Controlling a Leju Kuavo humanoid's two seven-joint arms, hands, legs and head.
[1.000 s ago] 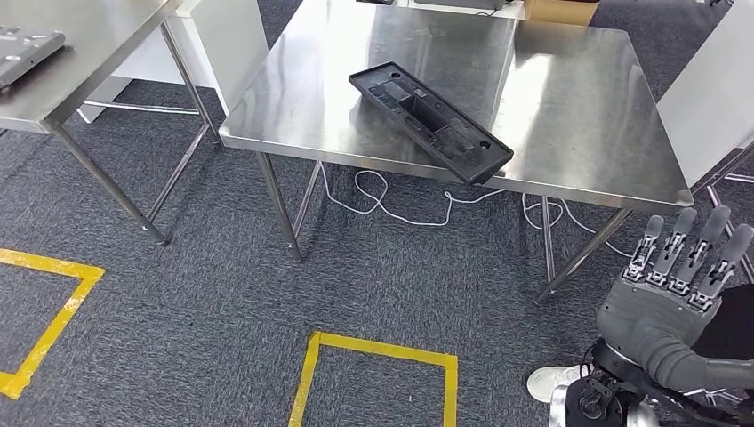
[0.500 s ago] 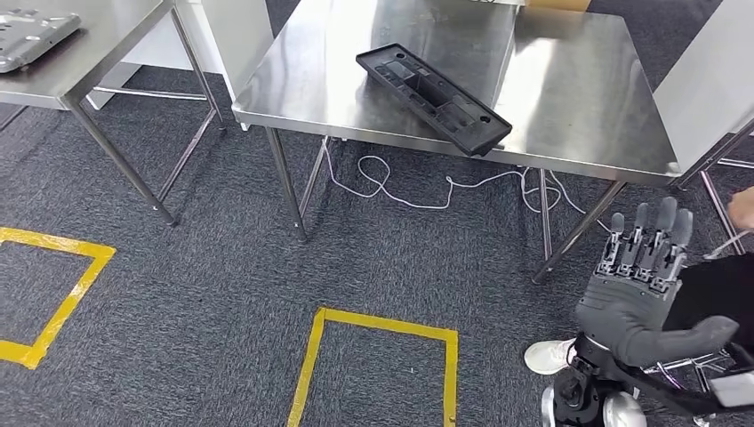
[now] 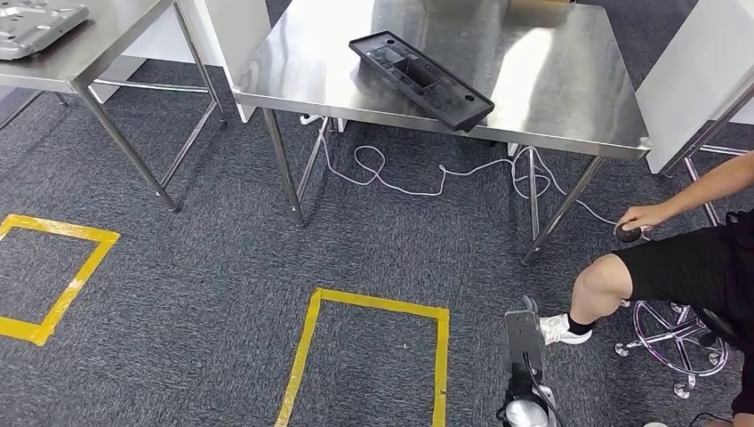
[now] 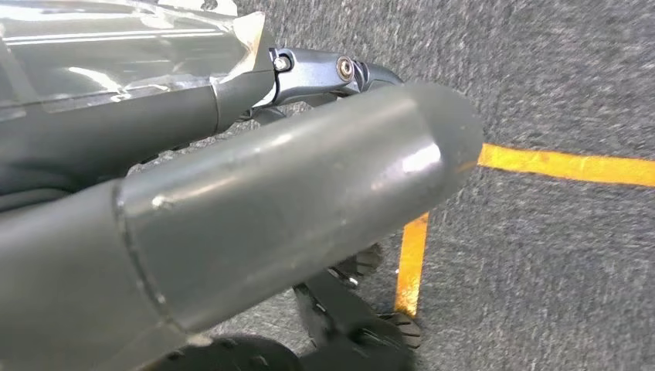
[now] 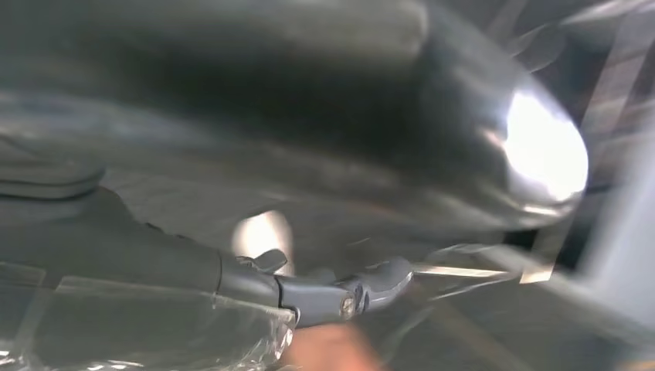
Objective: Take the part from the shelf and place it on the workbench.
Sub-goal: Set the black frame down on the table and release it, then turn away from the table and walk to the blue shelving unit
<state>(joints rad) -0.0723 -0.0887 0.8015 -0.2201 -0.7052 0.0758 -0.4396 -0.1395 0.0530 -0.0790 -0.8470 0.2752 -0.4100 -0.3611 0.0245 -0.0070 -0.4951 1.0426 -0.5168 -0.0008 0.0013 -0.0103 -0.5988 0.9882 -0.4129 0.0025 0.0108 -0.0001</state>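
Note:
A long black plastic part [image 3: 420, 78] lies slantwise on the steel workbench [image 3: 569, 98], its near end close to the front edge. No hand touches it. In the left wrist view my left hand [image 4: 293, 201] hangs over the grey carpet with its thick grey thumb [image 4: 309, 209] stretched out and nothing in it. In the blurred right wrist view my right hand [image 5: 309, 154] has its thumb and a dark finger [image 5: 340, 290] apart, with nothing between them.
A person [image 3: 676, 258] sits on a wheeled stool [image 3: 680, 342] at the right, one hand near the workbench's leg. A second steel table [image 3: 98, 44] at the left carries a grey part [image 3: 36, 16]. White cable [image 3: 400, 178] lies under the workbench. Yellow tape squares [image 3: 373, 307] mark the carpet.
My right hand, raised with straight fingers at the lower right, has dropped to the bottom of the head view. The camera has shifted, and the seated person now shows at the right.

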